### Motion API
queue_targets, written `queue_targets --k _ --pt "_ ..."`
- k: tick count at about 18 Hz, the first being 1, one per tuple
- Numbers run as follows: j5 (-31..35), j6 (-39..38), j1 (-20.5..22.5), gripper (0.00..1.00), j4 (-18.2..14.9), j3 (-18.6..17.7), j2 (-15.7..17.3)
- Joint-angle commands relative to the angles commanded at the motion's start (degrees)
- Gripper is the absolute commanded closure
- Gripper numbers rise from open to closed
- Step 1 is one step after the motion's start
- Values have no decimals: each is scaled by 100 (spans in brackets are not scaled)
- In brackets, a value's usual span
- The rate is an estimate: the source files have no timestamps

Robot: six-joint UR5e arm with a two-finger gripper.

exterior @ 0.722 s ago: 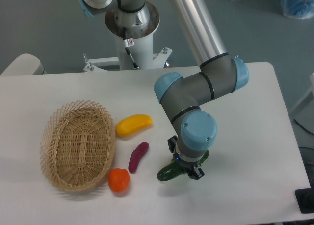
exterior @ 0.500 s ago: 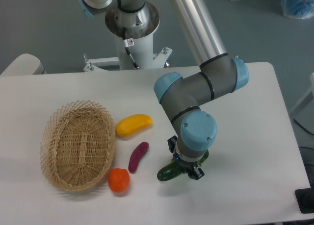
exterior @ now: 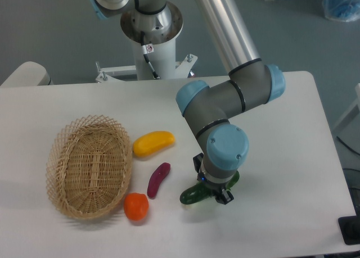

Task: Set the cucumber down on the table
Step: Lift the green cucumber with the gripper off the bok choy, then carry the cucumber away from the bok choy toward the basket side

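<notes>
Barely shifted, the hand [exterior: 216, 191] seemingly grips the cucumber [exterior: 194, 197] near the surface [exterior: 281, 157]'s front edge; release gently.

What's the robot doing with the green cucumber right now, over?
Tool low over the table, on the cucumber; grip hidden by the wrist. Cucumber at table level. Purple vegetable and orange one lie apart to the side, nothing blocking.

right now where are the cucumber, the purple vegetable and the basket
cucumber [exterior: 192, 197], fixed camera view, on its exposed left end sticking out from under the hand
purple vegetable [exterior: 158, 179], fixed camera view, on the middle of its body
basket [exterior: 56, 145], fixed camera view, on the left part of its woven rim
</notes>
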Motion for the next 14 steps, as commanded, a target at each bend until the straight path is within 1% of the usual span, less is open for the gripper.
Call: queue_targets --k 2,6,9,12,14 --pt "-26 403 132 93 9 -360 229" --pt "-44 1213 361 93 61 -950 633" --pt "-9 1740 448 93 70 -1328 827" --pt "9 2381 545 93 62 -1626 1003" --pt "70 2654 616 92 70 -1881 1117"
